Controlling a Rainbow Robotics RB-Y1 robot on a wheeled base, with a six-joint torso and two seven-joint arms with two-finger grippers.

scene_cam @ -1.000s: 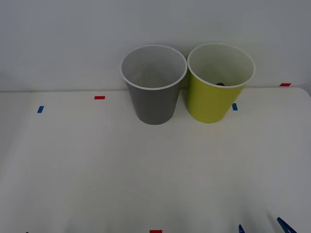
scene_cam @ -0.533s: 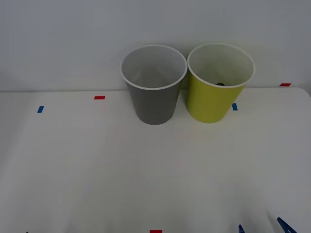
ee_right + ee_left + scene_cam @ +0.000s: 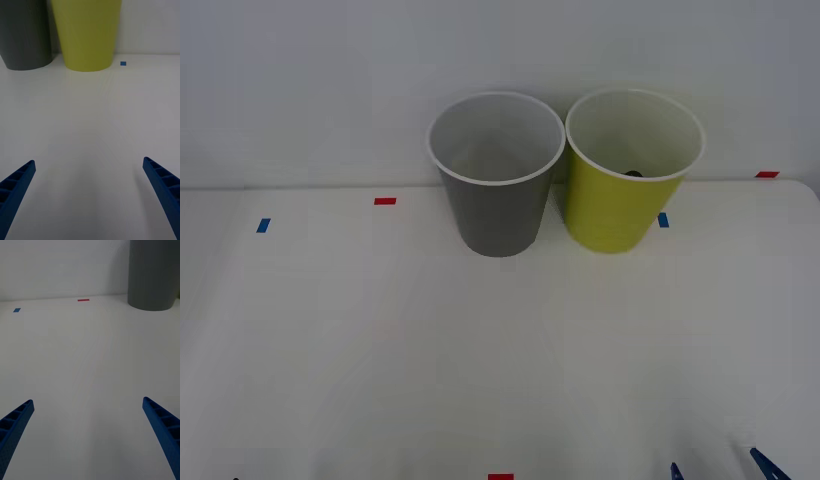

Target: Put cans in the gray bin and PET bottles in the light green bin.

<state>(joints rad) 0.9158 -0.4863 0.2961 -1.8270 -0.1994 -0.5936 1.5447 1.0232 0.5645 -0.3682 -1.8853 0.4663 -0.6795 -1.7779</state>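
The gray bin (image 3: 500,215) and the light green bin (image 3: 610,215) stand upright side by side at the back of the white table, nearly touching. A small dark round spot (image 3: 633,173) shows inside the light green bin just above its near rim; I cannot tell what it is. The cans and PET bottles are out of view. My right gripper (image 3: 720,468) is low at the front right, open and holding nothing, facing the light green bin (image 3: 86,33) and the gray bin (image 3: 24,33). My left gripper (image 3: 88,401) is open above bare table, with the gray bin (image 3: 153,273) farther off.
Small tape marks lie on the table: red (image 3: 385,201) and blue (image 3: 263,225) at the left, blue (image 3: 663,220) beside the green bin, red (image 3: 767,174) at the far right, red (image 3: 500,477) at the front edge. A white wall rises behind the bins.
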